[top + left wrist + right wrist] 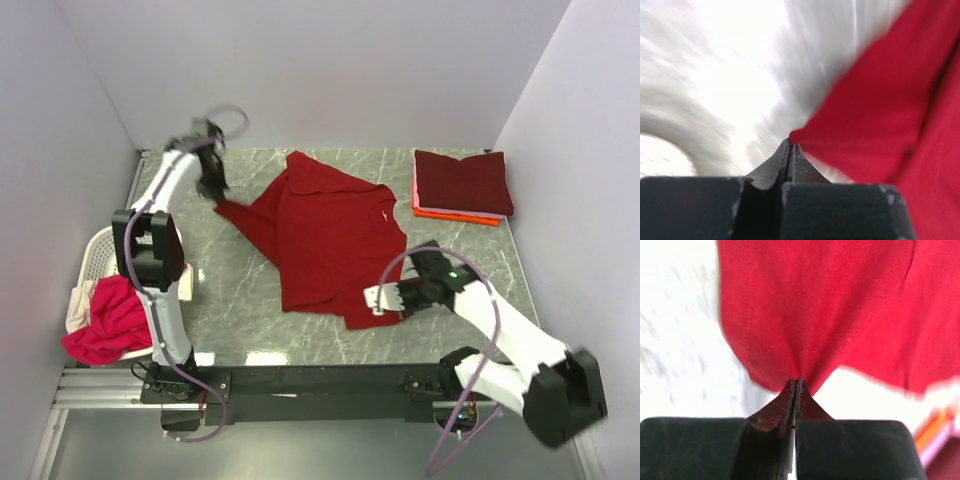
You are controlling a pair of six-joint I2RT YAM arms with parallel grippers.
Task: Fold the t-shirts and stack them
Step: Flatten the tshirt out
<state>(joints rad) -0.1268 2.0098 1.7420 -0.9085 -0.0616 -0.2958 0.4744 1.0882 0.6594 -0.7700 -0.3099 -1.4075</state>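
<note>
Top external: left tool (215,192) outstretched, tight on t-shirt (330,240)

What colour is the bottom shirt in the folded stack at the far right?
The bottom shirt is orange, beneath the maroon shirt; clearest in the top external view.

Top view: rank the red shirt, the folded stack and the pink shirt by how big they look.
1. Largest by far: red shirt, spread out flat.
2. Too close to rank: folded stack and pink shirt. They look about alike, and the pink one is bunched up and nearer the camera.
</note>
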